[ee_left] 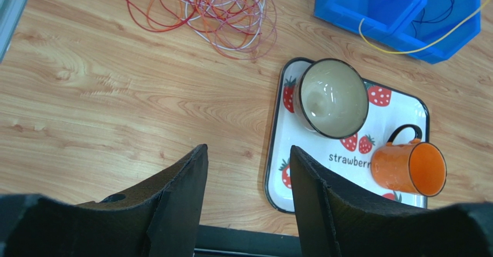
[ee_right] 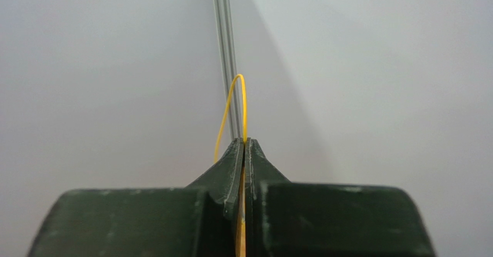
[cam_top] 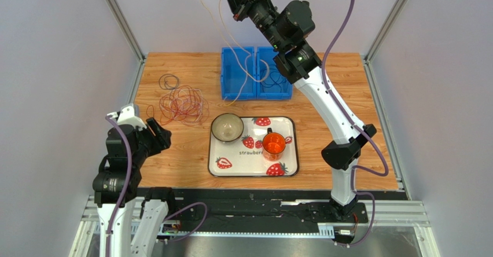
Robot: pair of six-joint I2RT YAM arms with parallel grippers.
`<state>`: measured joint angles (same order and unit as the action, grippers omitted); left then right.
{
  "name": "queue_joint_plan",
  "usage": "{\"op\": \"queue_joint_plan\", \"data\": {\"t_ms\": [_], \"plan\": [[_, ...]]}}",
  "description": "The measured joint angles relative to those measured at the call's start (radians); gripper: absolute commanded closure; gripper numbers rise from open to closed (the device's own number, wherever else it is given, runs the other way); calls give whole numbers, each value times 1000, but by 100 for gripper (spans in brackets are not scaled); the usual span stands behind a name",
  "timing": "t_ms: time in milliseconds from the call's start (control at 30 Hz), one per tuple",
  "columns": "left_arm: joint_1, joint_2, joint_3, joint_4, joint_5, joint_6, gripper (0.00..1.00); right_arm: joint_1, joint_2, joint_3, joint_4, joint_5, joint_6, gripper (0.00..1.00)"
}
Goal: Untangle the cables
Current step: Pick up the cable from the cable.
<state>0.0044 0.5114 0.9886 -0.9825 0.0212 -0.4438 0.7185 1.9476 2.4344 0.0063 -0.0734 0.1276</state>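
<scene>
A loose tangle of red, orange and white cables [cam_top: 182, 104] lies on the wooden table at the back left, with a small dark loop [cam_top: 169, 81] just behind it. The tangle shows in the left wrist view [ee_left: 214, 8] too. My right gripper [ee_right: 245, 143] is raised high at the back, shut on a thin yellow cable [ee_right: 231, 103]. That cable [cam_top: 223, 34] hangs down over the blue bin [cam_top: 256, 72], where dark cables [cam_top: 272, 80] lie. My left gripper [ee_left: 249, 155] is open and empty above the table's front left.
A strawberry-print tray [cam_top: 253, 147] in the middle holds a beige bowl [cam_top: 227, 127] and an orange mug [cam_top: 273, 144]. The blue two-compartment bin stands at the back centre. Metal frame posts rise at the table's back corners.
</scene>
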Motion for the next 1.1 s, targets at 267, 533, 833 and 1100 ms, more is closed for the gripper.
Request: {"op": "queue_joint_plan", "data": {"t_ms": [267, 533, 833, 1100], "plan": [[0, -13, 0, 0, -5, -3, 39, 0, 1, -15, 101, 28, -135, 100], [0, -17, -1, 0, -5, -4, 41, 0, 32, -35, 191, 35, -245, 100], [0, -21, -1, 0, -5, -8, 43, -7, 125, -18, 295, 47, -328, 100], [0, -21, -1, 0, -38, -18, 44, -44, 194, -4, 407, 51, -385, 100]]}}
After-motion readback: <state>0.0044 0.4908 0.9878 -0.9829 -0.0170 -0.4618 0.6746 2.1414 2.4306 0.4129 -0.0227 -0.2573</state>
